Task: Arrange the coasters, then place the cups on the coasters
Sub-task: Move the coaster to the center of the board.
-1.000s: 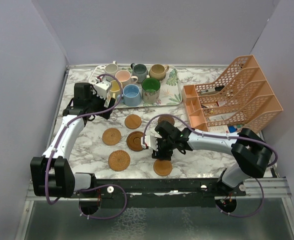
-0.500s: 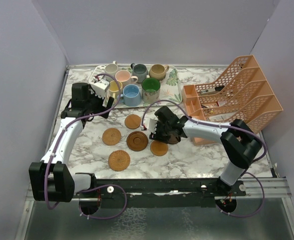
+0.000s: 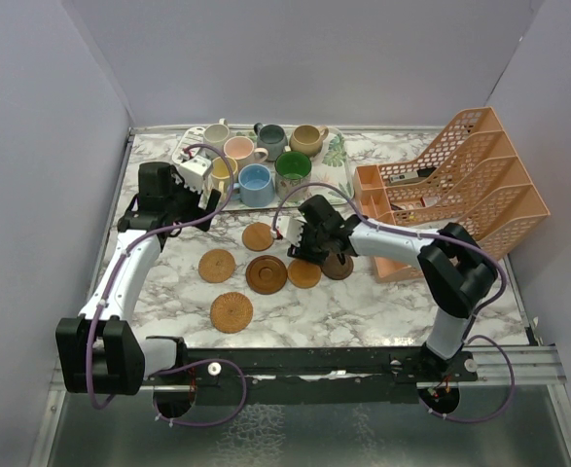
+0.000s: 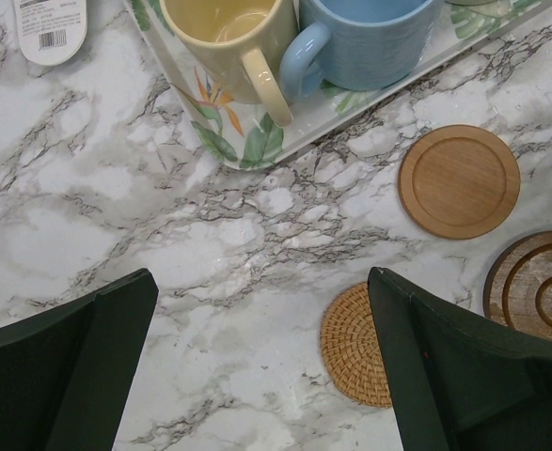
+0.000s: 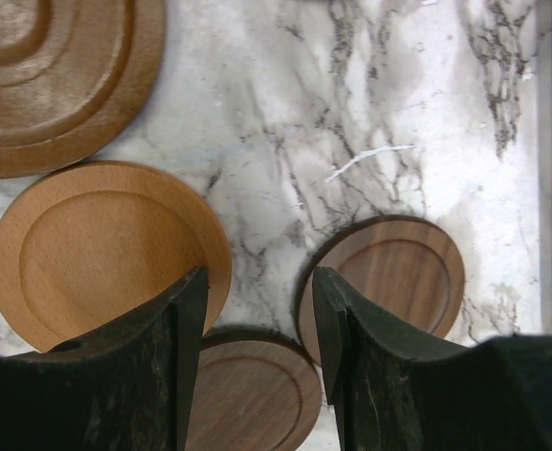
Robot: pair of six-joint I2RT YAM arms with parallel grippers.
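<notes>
Several coasters lie mid-table: a light wood coaster (image 3: 258, 236), a woven coaster (image 3: 217, 265), a dark ringed coaster (image 3: 266, 274), a second light wood coaster (image 3: 304, 273), a dark coaster (image 3: 338, 266) and a woven coaster (image 3: 231, 311). My right gripper (image 3: 310, 249) hangs low and open over them, nothing between its fingers. In the right wrist view its left finger overlaps the light coaster (image 5: 97, 254), and dark coasters (image 5: 398, 282) (image 5: 247, 395) lie below. Several cups (image 3: 256, 183) stand on the tray. My left gripper (image 4: 260, 282) is wide open over bare marble beside the yellow cup (image 4: 228, 42).
The leaf-patterned tray (image 3: 336, 185) sits at the back, with a white tag (image 4: 50, 28) beside it. An orange mesh file rack (image 3: 450, 185) fills the right side. Grey walls close in the left, back and right.
My right gripper moved back from the front. The light wood coaster slid with it to beside the ringed one. A dark coaster now shows to its right. The left arm barely shifted.
</notes>
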